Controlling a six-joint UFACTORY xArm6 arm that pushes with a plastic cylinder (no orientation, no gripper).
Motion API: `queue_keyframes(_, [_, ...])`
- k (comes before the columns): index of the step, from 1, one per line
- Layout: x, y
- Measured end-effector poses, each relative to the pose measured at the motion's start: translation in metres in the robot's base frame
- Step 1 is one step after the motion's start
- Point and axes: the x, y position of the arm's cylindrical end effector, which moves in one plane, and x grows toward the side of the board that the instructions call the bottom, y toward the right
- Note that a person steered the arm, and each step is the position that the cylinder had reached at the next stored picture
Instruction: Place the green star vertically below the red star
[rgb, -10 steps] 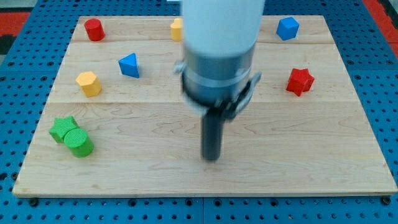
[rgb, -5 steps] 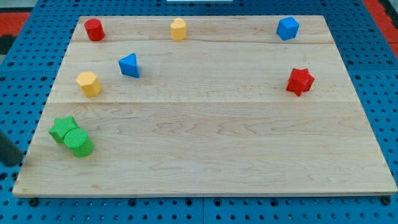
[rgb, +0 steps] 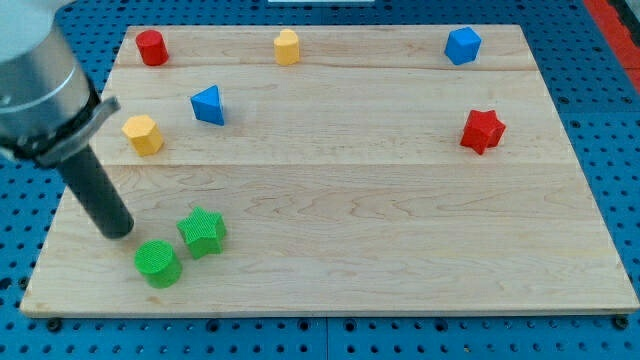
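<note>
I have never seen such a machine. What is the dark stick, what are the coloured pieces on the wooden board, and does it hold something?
This is a robot arm seen by one camera looking down at a wooden board. The arm has no hand: it ends in a dark rod, and my tip only pushes blocks, so nothing is held. The tip rests near the view's bottom left, just left of the green star and above the green cylinder. The red star sits far off at the view's right. Also on the board: a red cylinder, two yellow blocks, a blue triangle and a blue block.
</note>
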Motion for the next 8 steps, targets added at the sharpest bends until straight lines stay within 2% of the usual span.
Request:
queue_keyframes(1, [0.008, 0.095])
queue_keyframes(2, [-0.001, 0.154])
queue_keyframes(3, [-0.028, 0.117])
queue_keyframes(4, [-0.047, 0.139])
queue_keyframes(5, [-0.03, 0.242])
queue_keyframes(6, [0.011, 0.308])
queue_keyframes(7, [0.018, 0.253])
queue_keyframes(8, [0.056, 0.287])
